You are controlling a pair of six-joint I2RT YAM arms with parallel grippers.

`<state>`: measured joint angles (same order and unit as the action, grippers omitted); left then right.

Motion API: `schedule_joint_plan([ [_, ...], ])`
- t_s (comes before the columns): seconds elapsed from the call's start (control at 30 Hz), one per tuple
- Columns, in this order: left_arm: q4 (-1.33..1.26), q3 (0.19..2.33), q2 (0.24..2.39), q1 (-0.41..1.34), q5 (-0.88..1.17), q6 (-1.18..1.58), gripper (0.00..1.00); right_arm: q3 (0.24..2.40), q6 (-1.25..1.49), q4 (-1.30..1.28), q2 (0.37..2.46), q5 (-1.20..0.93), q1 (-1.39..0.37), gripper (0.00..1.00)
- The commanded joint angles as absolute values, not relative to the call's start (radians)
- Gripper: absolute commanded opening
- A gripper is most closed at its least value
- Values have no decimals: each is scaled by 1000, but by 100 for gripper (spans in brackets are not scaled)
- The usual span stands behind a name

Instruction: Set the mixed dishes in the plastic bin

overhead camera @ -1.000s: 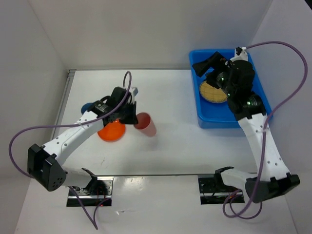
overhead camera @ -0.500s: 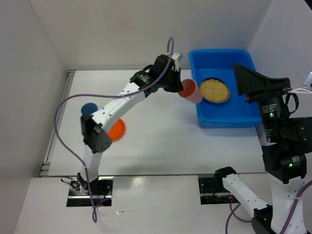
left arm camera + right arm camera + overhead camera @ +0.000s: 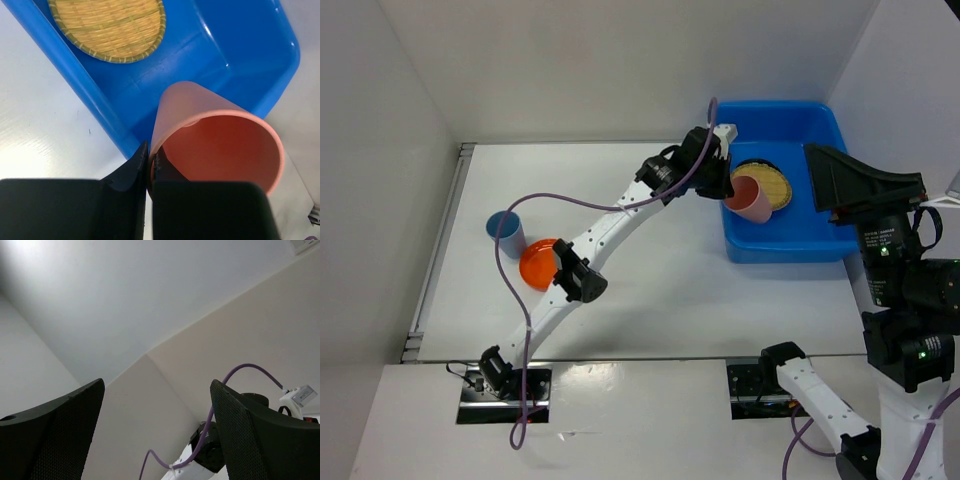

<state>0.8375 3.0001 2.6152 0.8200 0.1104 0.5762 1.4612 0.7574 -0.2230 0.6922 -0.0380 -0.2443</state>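
**Left arm.** The left gripper (image 3: 149,160) is narrowed to a pinch on the wall of the pink cup (image 3: 215,135) at its rim. One finger appears to lie inside the mouth and one outside. This grip carries the cup tilted on its side, with its mouth towards the wrist camera. The arm is stretched far across the worktop (image 3: 670,300) because the blue bin (image 3: 780,250) stands at the far right. The cup hangs over the bin's left part, just inside the wall. Whether it touches the bin floor cannot be told.

**Right arm.** The right gripper (image 3: 157,385) is spread wide and holds nothing. It is raised high beside the bin and its camera faces the wall, which probably keeps it out of the left arm's way.

**Containers.**
- Bin: a tan woven plate (image 3: 107,25) lies flat on the floor, just beside the cup.
- Pink cup: empty.

**Outside the bin.** A blue cup (image 3: 506,232) and an orange plate (image 3: 538,262) sit at the left of the worktop, well apart from the bin.
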Motion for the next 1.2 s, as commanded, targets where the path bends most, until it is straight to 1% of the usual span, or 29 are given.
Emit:
schedule_joint_plan([
  [0.0, 795, 3022, 2643, 831, 133, 574, 0, 1433, 739, -199, 686, -41, -250, 91],
  [0.2, 763, 3073, 2738, 864, 123, 542, 0, 1388, 730, -190, 663, -31, -250, 91],
  [0.23, 750, 3073, 2738, 873, 123, 541, 2, 1388, 730, -190, 652, -31, -250, 91],
  [0.3, 741, 3073, 2763, 873, 112, 514, 15, 1379, 730, -190, 641, -31, -250, 91],
  [0.37, 741, 3073, 2773, 882, 112, 505, 16, 1368, 730, -190, 632, -20, -250, 91],
  [0.43, 741, 3085, 2784, 882, 112, 505, 22, 1359, 719, -190, 632, -11, -250, 91],
  [0.47, 741, 3095, 2793, 882, 112, 496, 30, 1359, 719, -190, 632, -11, -250, 91],
  [0.5, 741, 3109, 2793, 882, 112, 495, 42, 1359, 719, -190, 632, -11, -250, 91],
  [0.53, 741, 3122, 2804, 882, 112, 495, 46, 1350, 719, -190, 632, -11, -250, 91],
  [0.63, 752, 3135, 2795, 882, 112, 486, 68, 1341, 719, -190, 632, -11, -250, 91],
  [0.8, 752, 3135, 2711, 882, 68, 477, 79, 1350, 719, -190, 611, 9, -250, 91],
  [0.93, 822, 3135, 2606, 882, 6, 457, 82, 1440, 710, -190, 611, 38, -250, 91],
  [1.03, 942, 3135, 2493, 873, -70, 434, 82, 1477, 701, -199, 611, 38, -250, 91],
  [1.07, 1015, 3135, 2421, 847, -81, 420, 82, 1477, 712, -189, 611, 38, -250, 91],
  [1.13, 1093, 3135, 2305, 825, -127, 411, 84, 1466, 712, -172, 611, 38, -250, 91],
  [1.17, 1174, 3135, 2266, 815, -153, 411, 85, 1456, 722, -172, 611, 47, -250, 91],
])
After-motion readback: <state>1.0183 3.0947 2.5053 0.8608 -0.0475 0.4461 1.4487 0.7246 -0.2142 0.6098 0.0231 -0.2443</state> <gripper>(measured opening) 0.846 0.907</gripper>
